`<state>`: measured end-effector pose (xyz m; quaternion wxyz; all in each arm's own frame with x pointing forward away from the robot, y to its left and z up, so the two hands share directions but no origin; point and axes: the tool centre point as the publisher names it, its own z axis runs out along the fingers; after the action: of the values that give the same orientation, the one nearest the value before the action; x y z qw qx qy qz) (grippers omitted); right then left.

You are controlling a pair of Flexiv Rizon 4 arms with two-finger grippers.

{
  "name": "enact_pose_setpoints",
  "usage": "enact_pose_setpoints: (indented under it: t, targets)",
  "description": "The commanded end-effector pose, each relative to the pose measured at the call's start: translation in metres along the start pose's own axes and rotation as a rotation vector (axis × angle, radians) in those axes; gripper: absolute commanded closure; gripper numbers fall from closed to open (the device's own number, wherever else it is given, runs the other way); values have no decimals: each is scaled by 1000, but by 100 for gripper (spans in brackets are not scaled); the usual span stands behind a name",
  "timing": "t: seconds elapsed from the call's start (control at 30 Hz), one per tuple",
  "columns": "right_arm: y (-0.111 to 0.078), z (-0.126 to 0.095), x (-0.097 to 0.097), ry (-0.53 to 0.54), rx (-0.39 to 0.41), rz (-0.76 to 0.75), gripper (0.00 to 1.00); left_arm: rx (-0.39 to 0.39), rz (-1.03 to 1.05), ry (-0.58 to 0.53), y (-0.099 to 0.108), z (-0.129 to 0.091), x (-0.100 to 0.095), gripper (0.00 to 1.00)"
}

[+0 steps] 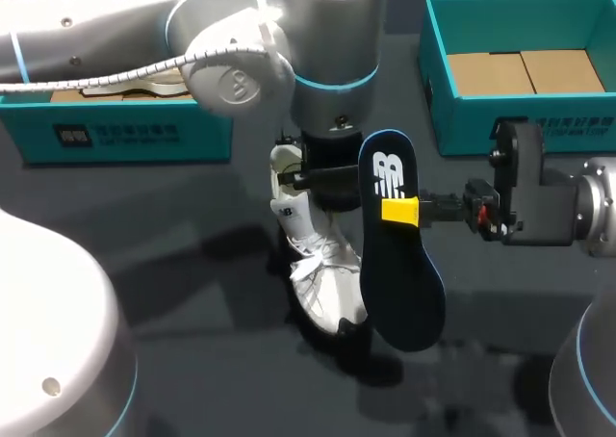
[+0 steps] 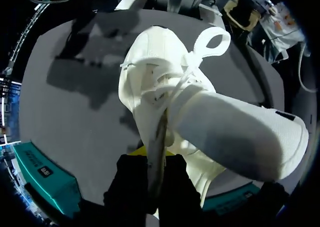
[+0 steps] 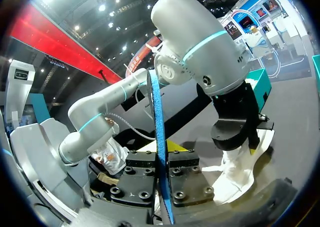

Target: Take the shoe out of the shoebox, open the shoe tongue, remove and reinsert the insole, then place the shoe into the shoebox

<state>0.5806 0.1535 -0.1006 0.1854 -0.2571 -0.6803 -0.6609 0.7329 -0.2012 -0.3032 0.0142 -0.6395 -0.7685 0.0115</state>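
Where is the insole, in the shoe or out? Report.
Out. The right gripper holds the dark insole clear of the white shoe, which the left gripper grips by its edge.

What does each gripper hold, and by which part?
Left gripper holds the shoe by its opening's rim; right gripper holds the insole at its middle.

White mesh sneaker [image 1: 318,273] is mid-table, laces loose. Dark navy foam insole [image 1: 399,273] is out, upright right beside it. Teal cardboard shoebox [image 1: 520,124] sits open, far right.

White shoe [image 1: 322,283], navy insole [image 1: 404,288] with white logo, teal shoebox [image 1: 472,119], dark grey table [image 1: 173,264]
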Motion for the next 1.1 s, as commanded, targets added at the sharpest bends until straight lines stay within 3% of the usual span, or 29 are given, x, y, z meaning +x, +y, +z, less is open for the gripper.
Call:
enact_pose_setpoints:
  t: [0.03, 1.1]
  targets:
    - [-1, 1, 0, -2, 0, 1, 100, -31, 19, -3, -6, -2, 1, 100]
    - [-1, 1, 0, -2, 0, 1, 100, -21, 179, 34, -6, 42, -25, 100]
